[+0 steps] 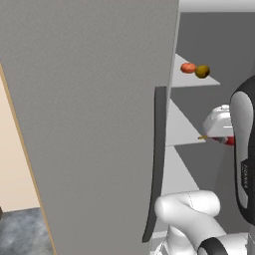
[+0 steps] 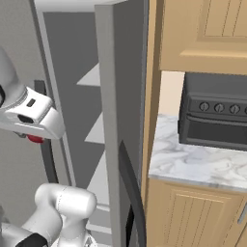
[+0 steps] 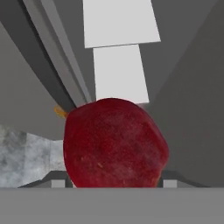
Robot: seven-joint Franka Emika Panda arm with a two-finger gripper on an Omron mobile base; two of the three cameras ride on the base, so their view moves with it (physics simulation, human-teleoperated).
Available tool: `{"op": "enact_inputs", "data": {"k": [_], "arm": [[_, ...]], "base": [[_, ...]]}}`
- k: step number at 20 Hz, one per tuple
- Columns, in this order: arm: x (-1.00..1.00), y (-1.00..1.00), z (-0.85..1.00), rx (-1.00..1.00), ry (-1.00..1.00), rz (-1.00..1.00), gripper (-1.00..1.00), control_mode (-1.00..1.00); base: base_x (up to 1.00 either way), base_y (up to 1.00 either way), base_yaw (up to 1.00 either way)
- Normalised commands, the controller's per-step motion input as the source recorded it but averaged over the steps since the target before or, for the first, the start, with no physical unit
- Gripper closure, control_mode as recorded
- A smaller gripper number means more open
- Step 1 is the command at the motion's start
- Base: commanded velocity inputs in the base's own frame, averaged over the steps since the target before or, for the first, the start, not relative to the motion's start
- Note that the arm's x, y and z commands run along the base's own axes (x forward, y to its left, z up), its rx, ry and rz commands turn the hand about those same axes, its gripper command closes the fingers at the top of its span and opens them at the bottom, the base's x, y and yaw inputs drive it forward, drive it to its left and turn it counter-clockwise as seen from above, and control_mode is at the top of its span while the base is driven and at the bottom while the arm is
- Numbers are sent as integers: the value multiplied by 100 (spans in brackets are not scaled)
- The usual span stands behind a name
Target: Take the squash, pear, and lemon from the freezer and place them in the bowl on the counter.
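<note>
My gripper [image 3: 114,180] is shut on a dark red fruit with a small orange stem, which I take for the pear [image 3: 114,142]. In the left base view the gripper [image 1: 222,139] hangs in front of the middle shelves of the open freezer [image 1: 194,124], the red pear [image 1: 229,142] peeking under the hand. An orange squash [image 1: 188,68] and a dull yellow lemon [image 1: 202,71] lie side by side on the top shelf. The right base view also catches the gripper [image 2: 30,138] with the red pear [image 2: 34,139]. The bowl is out of view.
The broad grey door [image 1: 89,124] stands shut at my left, its dark curved handle [image 1: 157,164] close to the arm. To the right lies the marble counter [image 2: 193,166] with a dark toaster oven [image 2: 217,116], wooden cabinets above and below.
</note>
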Motion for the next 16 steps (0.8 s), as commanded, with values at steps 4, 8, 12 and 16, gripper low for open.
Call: {"op": "enact_inputs", "data": {"k": [4,8,12,16], "arm": [[0,0,0,0,0,0,100,100],[0,0,0,0,0,0,100,100],[0,0,0,0,0,0,100,100],[0,0,0,0,0,0,100,100]], "base": [[-92,3,6],[-100,46,28],[-81,76,80],[-94,8,41]]}}
